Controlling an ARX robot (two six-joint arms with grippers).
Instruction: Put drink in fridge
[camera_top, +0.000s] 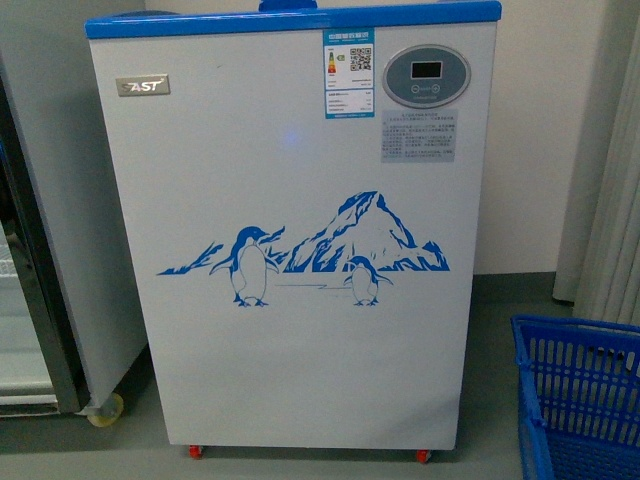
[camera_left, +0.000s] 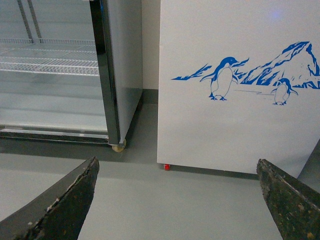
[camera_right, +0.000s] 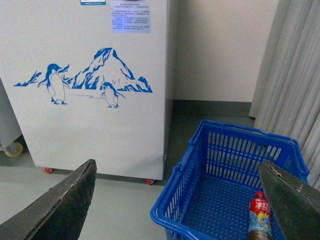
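The fridge (camera_top: 300, 330) is a white chest freezer with a blue rim, a penguin-and-mountain picture and a round grey control panel; it fills the front view. It also shows in the left wrist view (camera_left: 225, 130) and the right wrist view (camera_right: 100, 135). The drink (camera_right: 260, 216), a small bottle with a red cap and red label, lies inside a blue basket (camera_right: 235, 150) on the floor to the right of the fridge. My right gripper (camera_right: 177, 165) is open above the basket's near rim, apart from the drink. My left gripper (camera_left: 176, 165) is open and empty over bare floor before the fridge. Neither arm appears in the front view.
A tall grey cabinet (camera_top: 70, 200) with a dark-framed door (camera_left: 102, 75) and wire shelves stands just left of the fridge. The blue basket (camera_top: 580, 400) sits at the lower right, with a pale curtain (camera_right: 295, 75) behind it. Grey floor (camera_left: 165, 205) lies in front.
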